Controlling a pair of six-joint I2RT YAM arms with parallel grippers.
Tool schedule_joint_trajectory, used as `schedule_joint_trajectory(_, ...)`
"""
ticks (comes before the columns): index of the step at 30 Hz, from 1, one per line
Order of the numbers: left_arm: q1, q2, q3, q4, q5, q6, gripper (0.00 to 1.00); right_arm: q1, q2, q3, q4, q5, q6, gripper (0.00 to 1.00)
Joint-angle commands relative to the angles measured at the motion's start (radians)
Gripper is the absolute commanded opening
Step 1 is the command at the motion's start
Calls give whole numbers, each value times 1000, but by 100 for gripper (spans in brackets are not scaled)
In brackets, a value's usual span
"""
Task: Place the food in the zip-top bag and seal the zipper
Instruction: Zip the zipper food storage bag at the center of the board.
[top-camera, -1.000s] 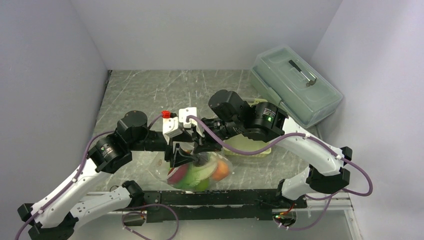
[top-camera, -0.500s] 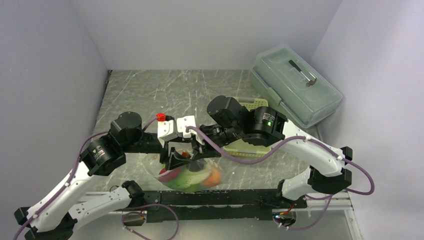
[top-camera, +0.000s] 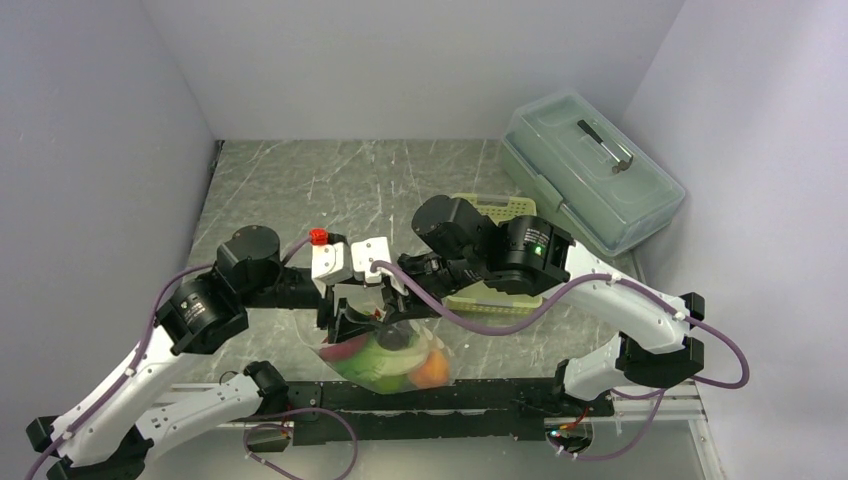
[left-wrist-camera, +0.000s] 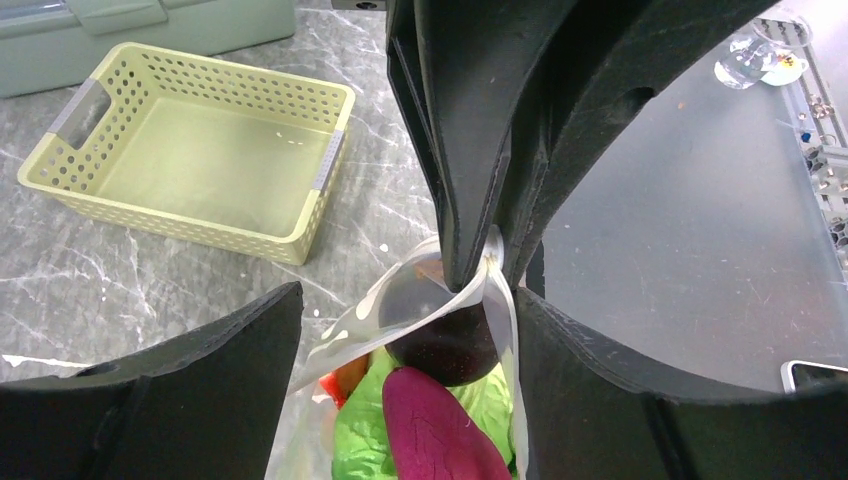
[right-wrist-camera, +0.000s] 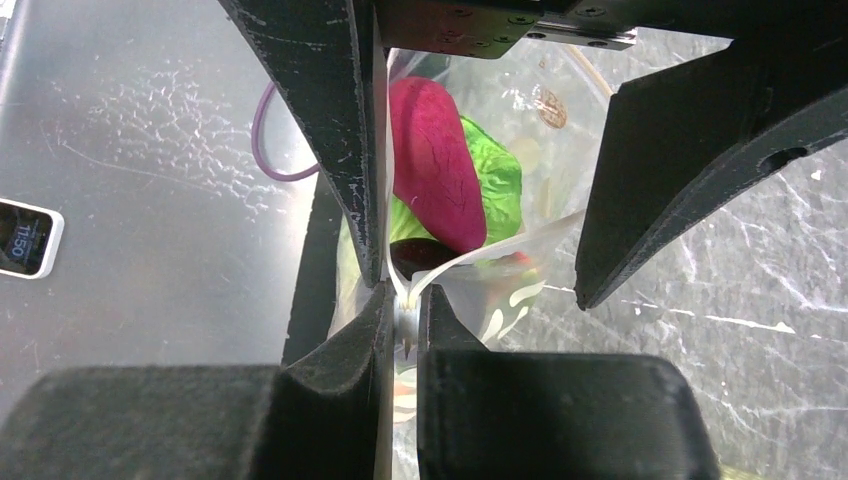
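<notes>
The zip-top bag (top-camera: 392, 356) hangs from my right gripper above the table's front edge, mouth gaping, with the food inside. A dark maroon ball (left-wrist-camera: 452, 347), a magenta long piece (left-wrist-camera: 432, 432), green lettuce (left-wrist-camera: 365, 445) and a red-orange piece (left-wrist-camera: 345, 378) show through the mouth; an orange ball (top-camera: 432, 371) sits at the bag's right. My right gripper (right-wrist-camera: 405, 305) is shut on the bag's mouth edge, pinching one end of the zipper (left-wrist-camera: 345, 337). My left gripper (left-wrist-camera: 405, 320) stands open, its fingers (right-wrist-camera: 335, 140) on either side of the mouth, touching nothing I can see.
An empty pale yellow-green slotted basket (left-wrist-camera: 200, 150) stands just behind the bag on the right. A large translucent lidded box (top-camera: 590, 170) sits at the back right corner. A metal rail (top-camera: 440, 395) runs along the near edge, close to the bag.
Both grippers and the bag have shifted toward the near edge and slightly left. The left arm has drawn back, and its jaws have spread a little wider. More of the basket shows.
</notes>
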Motion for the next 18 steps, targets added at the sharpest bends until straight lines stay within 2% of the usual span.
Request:
schedule_joint_trajectory(1, 0, -7, 38, 37, -56, 33, 81, 36, -11, -2, -2, -42, -22, 0)
schedule_joint_trajectory(11, 1, 0, 55, 31, -37, 37, 85, 51, -18, -5, -3, -32, -33, 0)
schedule_joint_trajectory(18, 0, 34, 55, 3, 57, 52, 82, 52, -35, 8, 37, 36, 0, 0)
